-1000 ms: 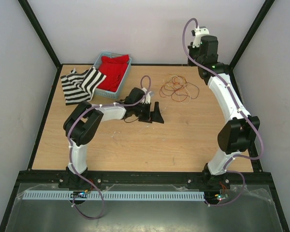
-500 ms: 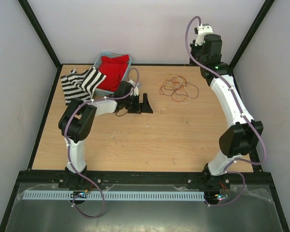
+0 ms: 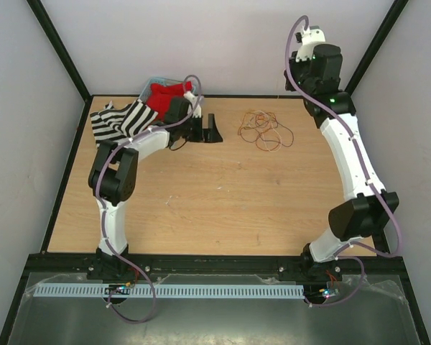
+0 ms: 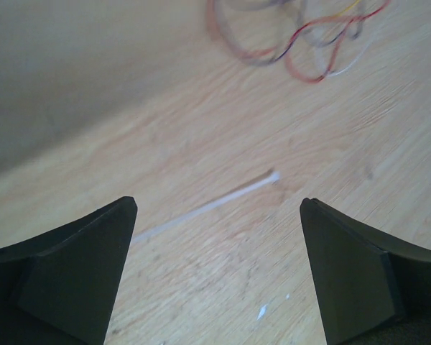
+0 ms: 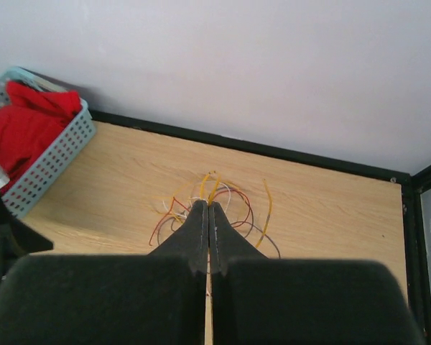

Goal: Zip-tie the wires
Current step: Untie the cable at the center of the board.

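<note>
The wires (image 3: 266, 131) lie as a loose curl of red, orange, dark and pale strands on the wooden table (image 3: 223, 208), toward the back. My left gripper (image 3: 214, 129) is just left of them, low over the wood and open wide. In the left wrist view a thin whitish strip (image 4: 230, 194) lies flat on the table ahead of the open left gripper (image 4: 219, 205), and the wires (image 4: 302, 43) show blurred beyond it. My right gripper (image 5: 208, 206) is shut on a thin wire strand, held high on the raised right arm (image 3: 320, 65), above the wires (image 5: 223, 201).
A pale blue basket (image 3: 148, 85) holding red cloth (image 3: 161, 97) stands at the back left, close behind the left arm. A black-and-white striped cloth (image 3: 118, 122) lies beside it. The black frame and white walls close in the back and sides.
The left arm has swung from the table's middle toward the back, ending by the basket, jaws still open. The right arm has risen and drawn further back, still shut.
</note>
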You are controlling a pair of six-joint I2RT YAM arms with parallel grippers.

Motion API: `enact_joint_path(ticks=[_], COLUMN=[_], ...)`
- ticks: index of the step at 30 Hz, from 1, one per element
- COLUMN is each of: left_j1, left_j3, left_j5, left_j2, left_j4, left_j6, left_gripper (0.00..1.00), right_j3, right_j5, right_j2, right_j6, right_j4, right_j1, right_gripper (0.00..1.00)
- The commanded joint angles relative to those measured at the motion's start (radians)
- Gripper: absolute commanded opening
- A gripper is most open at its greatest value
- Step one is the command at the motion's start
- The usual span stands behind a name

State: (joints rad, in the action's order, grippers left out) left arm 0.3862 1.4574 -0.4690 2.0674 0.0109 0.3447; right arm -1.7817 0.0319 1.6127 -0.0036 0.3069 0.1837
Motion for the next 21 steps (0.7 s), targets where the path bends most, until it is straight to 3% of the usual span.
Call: enact_joint_path(ticks=[1, 7, 11, 21], left_j1=[0.070, 0.213, 0.258, 0.307], left_j3=[0.143, 0.231, 0.253, 0.425], left_j5=[0.016, 0.146, 0.203, 0.336], left_j2=[-0.091, -0.005, 0.064, 0.241], left_j4=[0.075, 0.332, 0.493, 0.517], left_j6=[-0.105, -0.230, -0.189, -0.247], left_gripper=[0.99, 0.99, 0.99, 0.96], right_j3=[-0.062, -0.069, -0.060, -0.060], right_j5=[0.064, 0.168, 0.199, 0.282], right_j2=[-0.079, -0.131, -0.154, -0.241], right_j6=[0.019, 0.069, 0.090, 0.141], right_j4=[0.027, 0.026, 0.026, 0.025], right_j1=[0.000, 0.001, 0.001, 0.000], right_gripper=[0.00, 0.00, 0.00, 0.00])
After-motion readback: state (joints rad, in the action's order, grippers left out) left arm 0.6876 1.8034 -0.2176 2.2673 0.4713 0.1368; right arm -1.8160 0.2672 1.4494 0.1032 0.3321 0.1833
